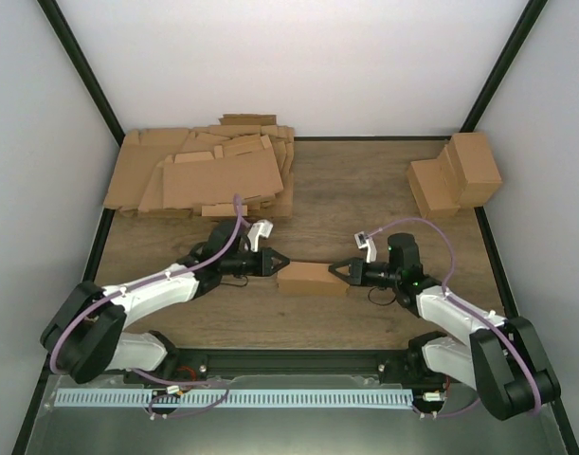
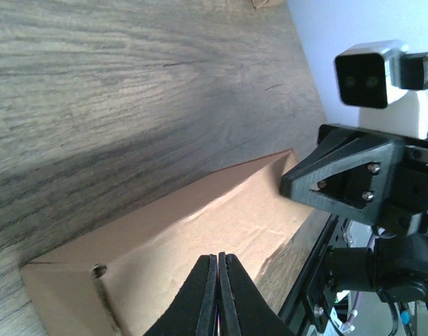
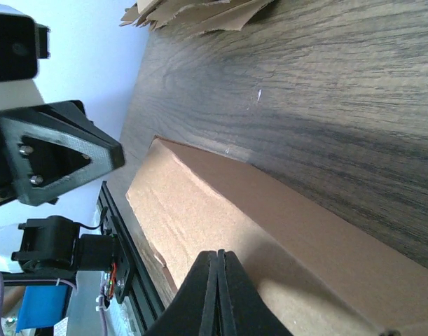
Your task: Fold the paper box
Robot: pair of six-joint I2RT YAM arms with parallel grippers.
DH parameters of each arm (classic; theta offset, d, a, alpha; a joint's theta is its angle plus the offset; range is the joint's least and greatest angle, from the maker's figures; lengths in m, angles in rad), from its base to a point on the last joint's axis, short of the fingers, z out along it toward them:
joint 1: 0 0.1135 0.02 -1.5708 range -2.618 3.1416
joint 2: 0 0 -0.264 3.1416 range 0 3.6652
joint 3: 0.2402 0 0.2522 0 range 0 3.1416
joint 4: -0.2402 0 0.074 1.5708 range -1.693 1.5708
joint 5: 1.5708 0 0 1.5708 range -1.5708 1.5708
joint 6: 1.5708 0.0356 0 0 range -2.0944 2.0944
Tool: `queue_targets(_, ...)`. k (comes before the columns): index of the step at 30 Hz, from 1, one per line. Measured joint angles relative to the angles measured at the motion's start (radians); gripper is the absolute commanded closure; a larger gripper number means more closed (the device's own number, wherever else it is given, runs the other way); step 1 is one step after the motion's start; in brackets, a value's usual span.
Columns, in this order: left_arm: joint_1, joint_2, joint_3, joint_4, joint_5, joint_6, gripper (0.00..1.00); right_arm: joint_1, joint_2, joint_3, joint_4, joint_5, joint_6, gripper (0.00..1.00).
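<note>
Slippage is the danger: the left gripper (image 1: 278, 263) and right gripper (image 1: 338, 269) both have their fingers pressed together, holding nothing. Their pointed tips only meet the paper box (image 1: 313, 279) at its two ends, so an uneven push could skew it, pop a flap loose or dent a corner. The box lies flat on the table (image 1: 365, 190) at mid-width, well near of the cardboard heap (image 1: 213, 175). Its long axis runs left to right, one end facing each gripper.
</note>
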Motion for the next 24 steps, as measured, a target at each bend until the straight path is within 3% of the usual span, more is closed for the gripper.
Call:
queue_targets(6, 0.002, 0.071, -0.053, 0.102, 0.027, -0.016, 0.96, 0.0, -0.058, 0.026, -0.104, 0.024, -0.023, 0.99)
queue_targets(11, 0.0, 0.072, -0.048, 0.097, 0.027, -0.011, 0.95, 0.0, -0.111, 0.045, -0.168, 0.051, -0.037, 0.96)
queue_targets(14, -0.004, 0.049, -0.016, 0.005, 0.005, 0.014, 0.87, 0.0, -0.121, 0.045, -0.211, 0.072, -0.042, 0.93)
queue_targets(17, -0.004, 0.021, 0.039, -0.126, -0.046, 0.054, 0.72, 0.0, -0.143, 0.052, -0.278, 0.1, -0.053, 0.88)
queue_targets(19, -0.004, -0.005, 0.072, -0.206, -0.076, 0.073, 0.53, 0.0, -0.167, 0.071, -0.331, 0.123, -0.061, 0.76)
queue_targets(22, -0.005, -0.049, 0.098, -0.282, -0.106, 0.092, 0.17, -0.001, -0.212, 0.119, -0.415, 0.167, -0.068, 0.33)
queue_targets(24, -0.005, -0.084, 0.102, -0.326, -0.127, 0.077, 0.01, -0.001, -0.248, 0.155, -0.473, 0.206, -0.068, 0.06)
